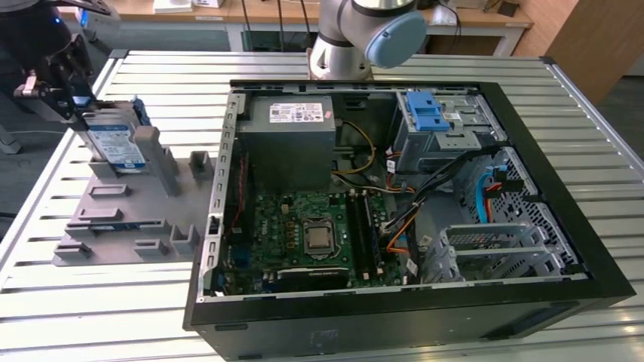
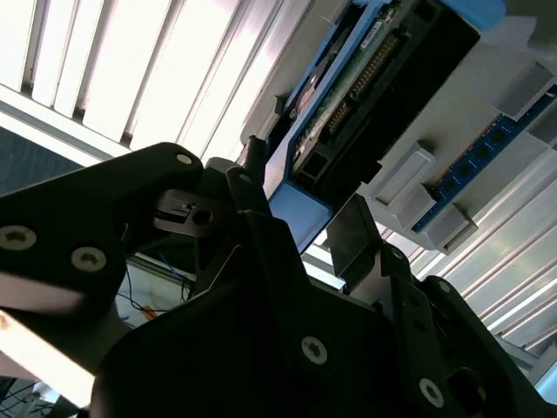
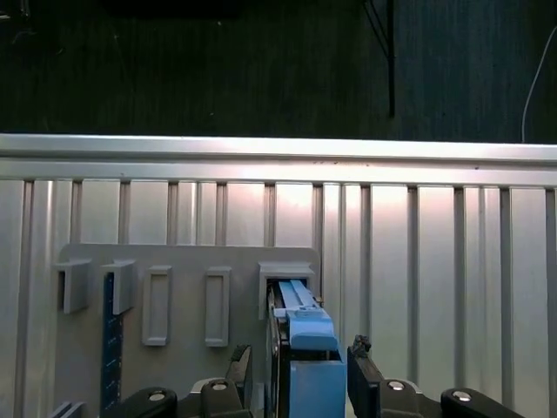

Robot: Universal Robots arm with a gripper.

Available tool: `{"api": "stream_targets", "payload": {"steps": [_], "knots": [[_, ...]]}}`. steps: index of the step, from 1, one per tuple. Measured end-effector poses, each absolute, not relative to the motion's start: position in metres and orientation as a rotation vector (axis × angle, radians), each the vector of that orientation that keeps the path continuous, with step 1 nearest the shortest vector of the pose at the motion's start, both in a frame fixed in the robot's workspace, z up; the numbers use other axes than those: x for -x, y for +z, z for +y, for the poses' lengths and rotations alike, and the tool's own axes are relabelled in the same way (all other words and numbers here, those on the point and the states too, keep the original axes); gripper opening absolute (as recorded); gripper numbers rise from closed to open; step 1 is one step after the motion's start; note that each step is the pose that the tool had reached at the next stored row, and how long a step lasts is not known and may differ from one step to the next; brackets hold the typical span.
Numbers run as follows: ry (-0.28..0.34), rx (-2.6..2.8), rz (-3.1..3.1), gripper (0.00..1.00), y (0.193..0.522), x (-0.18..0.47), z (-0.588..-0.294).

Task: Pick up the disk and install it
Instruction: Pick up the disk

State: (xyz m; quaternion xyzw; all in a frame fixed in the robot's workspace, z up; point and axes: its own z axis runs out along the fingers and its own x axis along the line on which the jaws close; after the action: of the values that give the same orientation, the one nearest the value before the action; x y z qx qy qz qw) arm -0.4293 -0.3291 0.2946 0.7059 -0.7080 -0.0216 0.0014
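The disk [image 1: 111, 143] stands on edge in a slot of the grey holder [image 1: 121, 226] on the exterior view's left, with its blue-and-white label showing. My gripper [image 1: 62, 102] is right at the disk's upper end. In both wrist views the black fingers straddle the blue side rail of the disk [image 3: 305, 335]. In the second wrist view a thin gap shows between one pad [image 2: 352, 235] and the disk [image 2: 365, 78], so the gripper [image 2: 300, 209] is open around it. The gripper [image 3: 300, 370] stands in line with the slot.
An open computer case [image 1: 563, 188] lies on the slatted metal table [image 1: 101, 317], to the exterior view's right of the holder. Inside it are a blue-latched drive bay [image 1: 427, 113], a grey power supply [image 1: 292, 139] and a motherboard [image 1: 312, 234]. A blue memory stick [image 3: 109, 340] sits in another holder slot.
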Motion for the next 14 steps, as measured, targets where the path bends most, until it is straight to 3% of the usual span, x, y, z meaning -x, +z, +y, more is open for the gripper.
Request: {"api": "stream_targets", "payload": {"steps": [14], "knots": [[-0.076,-2.196,-2.234,0.55,0.2863,0.4311,-0.3289]]}}
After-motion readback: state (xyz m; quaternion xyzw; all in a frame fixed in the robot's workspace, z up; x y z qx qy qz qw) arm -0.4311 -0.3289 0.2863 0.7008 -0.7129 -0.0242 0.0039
